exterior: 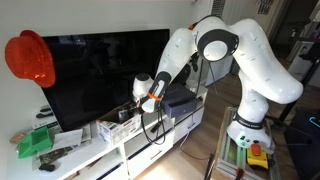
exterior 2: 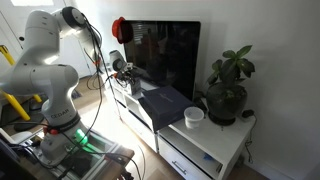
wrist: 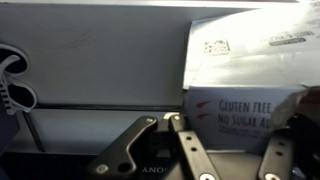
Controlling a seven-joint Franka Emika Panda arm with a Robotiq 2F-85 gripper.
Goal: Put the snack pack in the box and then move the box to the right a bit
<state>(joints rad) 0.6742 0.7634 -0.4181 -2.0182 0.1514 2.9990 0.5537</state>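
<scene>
The box [wrist: 240, 112] is small and whitish, with dark print "GLUTEN FREE, NO SUGAR" on its long side. It sits on the white TV stand [exterior: 112, 150] in front of the TV. A silvery-white snack pack [wrist: 250, 45] lies in it. In the wrist view my gripper [wrist: 238, 122] pinches one edge of the box, with one black finger on each side, touching it. In an exterior view the gripper [exterior: 141, 103] is low over the box [exterior: 118, 127]. The gripper also shows in an exterior view [exterior 2: 122, 72], where the box is too small to make out.
A large black TV [exterior: 100, 75] stands right behind the box, with a red cap [exterior: 30, 55] on its corner. A green object [exterior: 35, 142] lies at one end of the stand. A flat blue-grey case [exterior 2: 165, 102], a white cup [exterior 2: 194, 116] and a potted plant [exterior 2: 228, 90] are at the other end.
</scene>
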